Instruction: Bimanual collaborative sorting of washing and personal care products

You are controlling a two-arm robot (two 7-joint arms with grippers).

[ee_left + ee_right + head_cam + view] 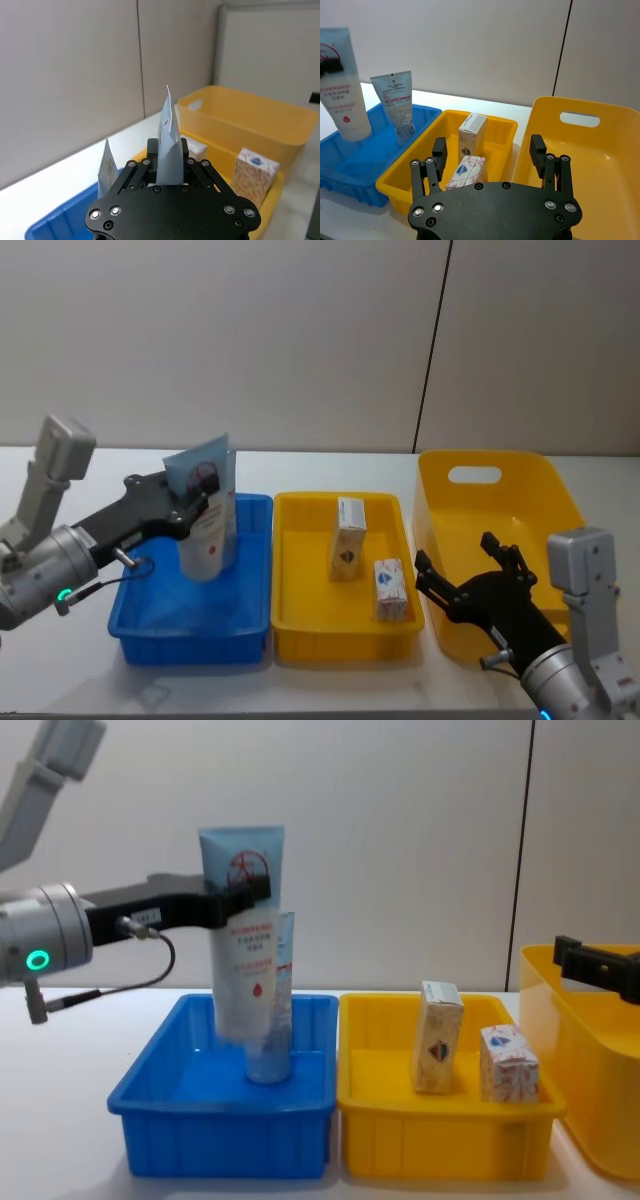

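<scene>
My left gripper (pixel 195 502) is shut on a wide pale-blue tube with a red round logo (pixel 205 525), holding it upright, cap down, over the blue bin (pixel 190 640). The tube's lower end is inside the bin; whether it touches the floor I cannot tell. In the chest view the gripper (pixel 240 900) clamps the tube (pixel 245 980) near its top. A narrower bluish tube (pixel 272 1055) stands in the bin right beside it. My right gripper (pixel 460 565) hovers open and empty over the large yellow bin (pixel 500 500).
The yellow tray (pixel 345 645) between the two bins holds a taller cream carton (pixel 349 537) standing upright and a small white carton printed red and blue (pixel 389 589). All three containers sit side by side near the white table's front edge.
</scene>
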